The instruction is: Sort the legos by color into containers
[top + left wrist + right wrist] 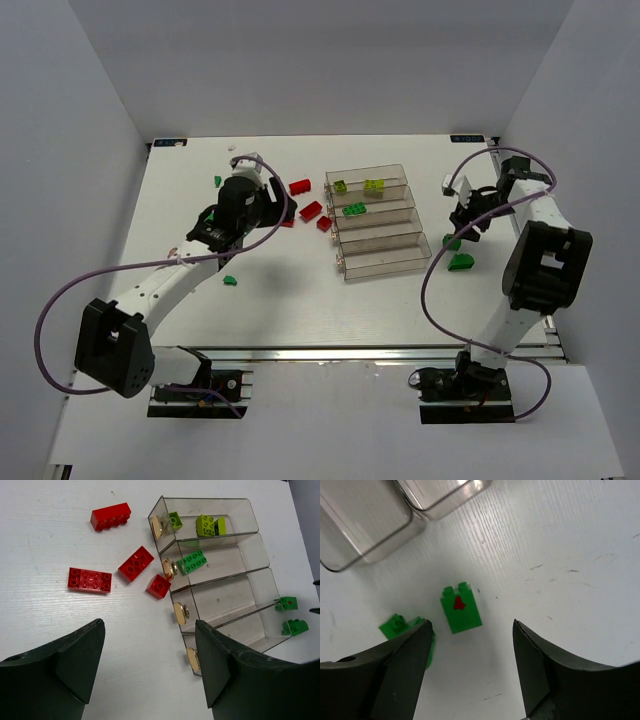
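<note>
Four clear containers (pixel 388 267) stand in a slanted row mid-table. The farthest holds three yellow-green legos (pixel 375 185), and the one beside it holds a green lego (pixel 354 209). Left of the row lie several red legos (pixel 300 187); the left wrist view shows them too (pixel 89 579). My left gripper (pixel 272 205) hovers over them, open and empty (pixel 150 625). My right gripper (pixel 463 218) is open and empty (pixel 471 625) above a green lego with a red mark (pixel 461 608). A second green lego (pixel 400 627) is half hidden by my left finger.
Small green legos lie at the far left (pixel 218 181) and near my left arm (pixel 229 281). White walls close in the table on three sides.
</note>
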